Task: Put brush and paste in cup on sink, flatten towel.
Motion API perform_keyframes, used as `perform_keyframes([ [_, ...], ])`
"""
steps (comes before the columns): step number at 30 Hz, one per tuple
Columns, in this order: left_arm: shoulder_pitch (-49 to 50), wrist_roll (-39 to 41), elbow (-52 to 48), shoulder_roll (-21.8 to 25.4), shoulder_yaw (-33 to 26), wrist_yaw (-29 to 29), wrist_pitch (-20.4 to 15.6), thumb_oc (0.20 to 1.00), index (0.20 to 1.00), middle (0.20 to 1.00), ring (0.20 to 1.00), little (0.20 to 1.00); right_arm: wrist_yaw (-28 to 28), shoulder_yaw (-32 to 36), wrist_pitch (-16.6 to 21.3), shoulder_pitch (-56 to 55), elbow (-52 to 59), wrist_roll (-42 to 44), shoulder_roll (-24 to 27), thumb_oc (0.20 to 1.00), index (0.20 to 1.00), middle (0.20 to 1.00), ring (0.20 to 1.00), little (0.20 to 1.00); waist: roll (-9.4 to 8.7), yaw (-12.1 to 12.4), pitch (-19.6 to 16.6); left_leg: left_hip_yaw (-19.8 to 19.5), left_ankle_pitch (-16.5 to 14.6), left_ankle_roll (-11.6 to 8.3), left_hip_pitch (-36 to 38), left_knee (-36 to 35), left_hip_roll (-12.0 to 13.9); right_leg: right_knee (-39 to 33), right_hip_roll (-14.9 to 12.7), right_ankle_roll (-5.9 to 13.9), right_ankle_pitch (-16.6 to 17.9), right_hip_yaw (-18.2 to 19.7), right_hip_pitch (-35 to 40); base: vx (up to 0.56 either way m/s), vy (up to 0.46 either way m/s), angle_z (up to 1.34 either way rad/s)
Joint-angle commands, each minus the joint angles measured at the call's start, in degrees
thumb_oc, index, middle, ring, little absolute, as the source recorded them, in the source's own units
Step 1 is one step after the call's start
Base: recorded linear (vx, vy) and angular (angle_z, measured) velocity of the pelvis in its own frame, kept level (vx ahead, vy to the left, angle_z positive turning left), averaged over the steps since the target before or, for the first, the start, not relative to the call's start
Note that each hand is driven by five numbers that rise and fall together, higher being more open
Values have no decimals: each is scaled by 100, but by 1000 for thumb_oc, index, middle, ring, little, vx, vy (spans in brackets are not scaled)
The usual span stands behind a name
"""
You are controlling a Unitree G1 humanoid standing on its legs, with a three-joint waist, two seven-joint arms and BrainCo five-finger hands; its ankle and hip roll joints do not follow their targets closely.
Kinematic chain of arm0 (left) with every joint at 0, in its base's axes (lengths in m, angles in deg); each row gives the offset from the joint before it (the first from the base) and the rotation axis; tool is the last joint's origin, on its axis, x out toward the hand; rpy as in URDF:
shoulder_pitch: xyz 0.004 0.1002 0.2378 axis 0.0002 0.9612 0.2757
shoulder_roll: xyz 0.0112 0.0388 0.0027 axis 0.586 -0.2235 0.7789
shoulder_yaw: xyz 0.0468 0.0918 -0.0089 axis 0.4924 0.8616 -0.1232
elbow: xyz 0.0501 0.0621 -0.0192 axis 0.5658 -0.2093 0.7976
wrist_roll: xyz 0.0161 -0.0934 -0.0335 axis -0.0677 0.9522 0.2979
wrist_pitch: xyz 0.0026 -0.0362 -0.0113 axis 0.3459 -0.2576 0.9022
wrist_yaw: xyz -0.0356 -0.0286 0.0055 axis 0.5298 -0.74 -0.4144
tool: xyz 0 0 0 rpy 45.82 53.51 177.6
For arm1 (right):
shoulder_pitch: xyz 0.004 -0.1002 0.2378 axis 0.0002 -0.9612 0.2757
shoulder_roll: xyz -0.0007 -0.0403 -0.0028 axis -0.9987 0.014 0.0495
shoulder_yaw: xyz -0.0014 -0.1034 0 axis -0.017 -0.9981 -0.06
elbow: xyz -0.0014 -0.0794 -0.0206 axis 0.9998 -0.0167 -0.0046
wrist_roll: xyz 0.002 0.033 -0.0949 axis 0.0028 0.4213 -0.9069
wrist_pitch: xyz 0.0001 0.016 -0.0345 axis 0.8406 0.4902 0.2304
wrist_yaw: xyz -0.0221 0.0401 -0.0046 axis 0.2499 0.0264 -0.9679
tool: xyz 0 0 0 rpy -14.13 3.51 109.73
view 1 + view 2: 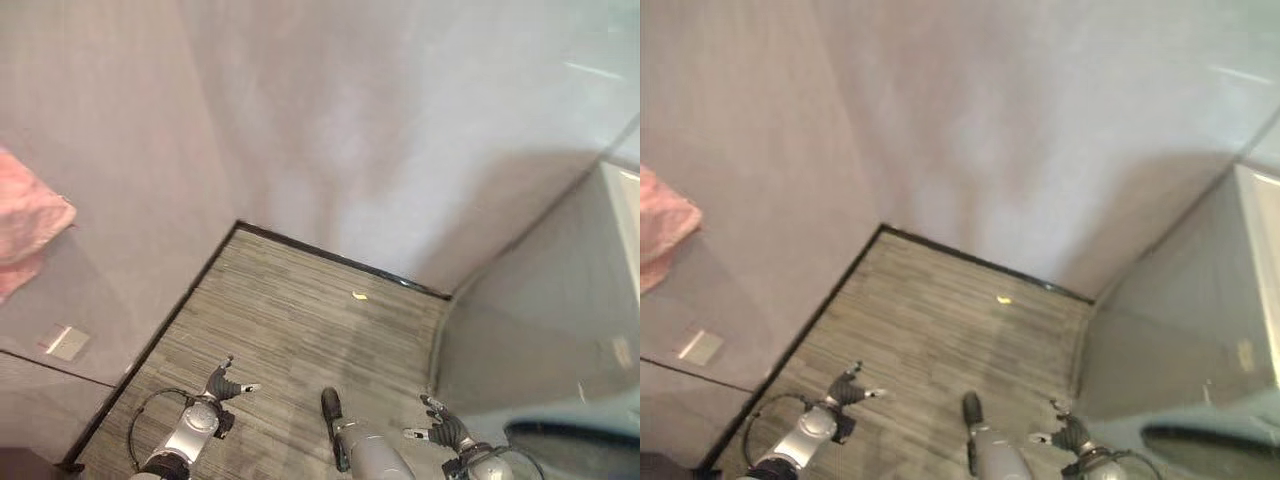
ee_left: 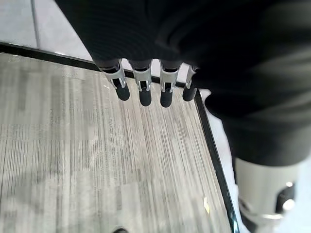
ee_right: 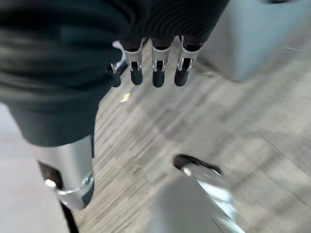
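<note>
A crumpled pink towel [image 1: 25,230] hangs against the grey wall at the far left, well above floor level. My left hand [image 1: 222,385] hangs low over the striped grey floor, open, with straight fingers [image 2: 141,90] holding nothing. My right hand [image 1: 445,428] hangs low on the right beside a grey cabinet side [image 1: 530,330]. It is open too, and its fingers [image 3: 155,73] are relaxed and empty. Both hands are far from the towel.
A white counter edge [image 1: 625,225] runs along the far right, with a dark rounded rim [image 1: 570,435] below it. A black baseboard [image 1: 330,258] lines the corner of the walls. A small yellow scrap [image 1: 359,295] lies on the floor. A pale wall plate [image 1: 67,342] sits low on the left.
</note>
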Motion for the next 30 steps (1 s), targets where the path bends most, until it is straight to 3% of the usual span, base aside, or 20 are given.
perform_keyframes([
  [1, -141, 99, -175, 260, -37, -118, -265, 1000, 1000, 1000, 1000, 1000, -2, 93, 192, -124, 343, -44, 221, 1000, 1000, 1000, 1000, 1000, -165, -189, 2, 466, 834, 77, -571, -237, -279, -343, -198, 613, -111, -84, 476, 171, -112, 38],
  [9, -142, 105, -180, 362, -41, -174, -267, 1000, 1000, 1000, 1000, 1000, -39, -20, 227, -146, 553, -235, 302, 1000, 1000, 1000, 1000, 1000, -130, -170, -34, 461, 778, 59, -450, -640, -132, -35, -93, 510, -472, -396, 428, 96, -55, 19],
  [14, -106, 166, -285, 368, 8, -197, -252, 1000, 1000, 1000, 1000, 1000, -67, -182, 245, -73, 463, -211, 182, 1000, 1000, 1000, 1000, 1000, -112, -105, -49, 433, 732, 59, -374, -1013, -74, 66, -188, 548, -580, -745, 428, 43, -6, 32],
  [17, -114, 198, -277, 300, 63, -165, -262, 1000, 1000, 1000, 1000, 1000, -57, -278, 236, 35, 354, -202, 100, 1000, 1000, 1000, 1000, 1000, -116, -89, -25, 539, 765, 47, -427, -1082, -55, -38, -385, 561, -563, -1062, 552, -14, 24, 81],
  [19, -104, 153, -235, 210, 98, -130, -244, 1000, 1000, 1000, 1000, 1000, -33, -272, 235, 82, 371, -199, 97, 1000, 1000, 1000, 1000, 1000, -82, -199, -43, 1428, 783, 77, -524, -1099, 102, -183, -642, 618, -513, -1431, 658, -62, 92, 131],
  [20, -156, 95, -145, 156, 137, -121, -219, 1000, 1000, 1000, 1000, 1000, 6, -254, 222, 119, 356, -159, 118, 1000, 1000, 1000, 1000, 1000, -18, -336, -46, 2473, 732, 45, -579, -1024, 309, -253, -818, 709, -555, -1722, 764, -97, 77, 112],
  [22, -164, 92, -140, 149, 133, -123, -220, 1000, 1000, 1000, 1000, 1000, 7, -256, 227, 130, 348, -158, 122, 1000, 1000, 1000, 1000, 1000, -38, -344, -30, 2557, 794, 87, -643, -970, 314, -258, -842, 667, -474, -1776, 723, -62, 57, 156],
  [23, -230, 16, -40, 121, 187, -137, -207, 1000, 1000, 1000, 1000, 1000, 43, -282, 195, 184, 275, -162, 112, 1000, 1000, 1000, 1000, 1000, 34, -414, -20, 3139, 665, 72, -624, -922, 422, -257, -948, 734, -510, -2011, 809, 14, 103, 110],
  [26, -138, 10, -19, 133, 176, -142, -217, 1000, 1000, 1000, 1000, 1000, 25, -384, 145, 315, 131, -257, 47, 1000, 1000, 1000, 1000, 1000, 76, -269, -35, 2676, 621, 175, -594, -1189, 195, -215, -957, 731, -543, -2111, 944, 30, 134, 41],
  [28, -61, 8, -39, 143, 152, -129, -209, 1000, 1000, 1000, 1000, 1000, 28, -389, 134, 307, 113, -266, 5, 1000, 1000, 1000, 1000, 1000, 81, -259, -57, 2590, 652, 217, -531, -1366, 135, -178, -973, 758, -565, -2115, 974, 23, 113, 45],
  [30, 132, -68, -122, 251, 100, -104, -204, 1000, 1000, 1000, 1000, 1000, 17, -446, 132, 381, -8, -211, -158, 1000, 1000, 1000, 1000, 1000, 33, -121, -116, 2353, 821, 318, -417, -1736, 28, 19, -1034, 825, -543, -2042, 977, 30, 135, 29],
])
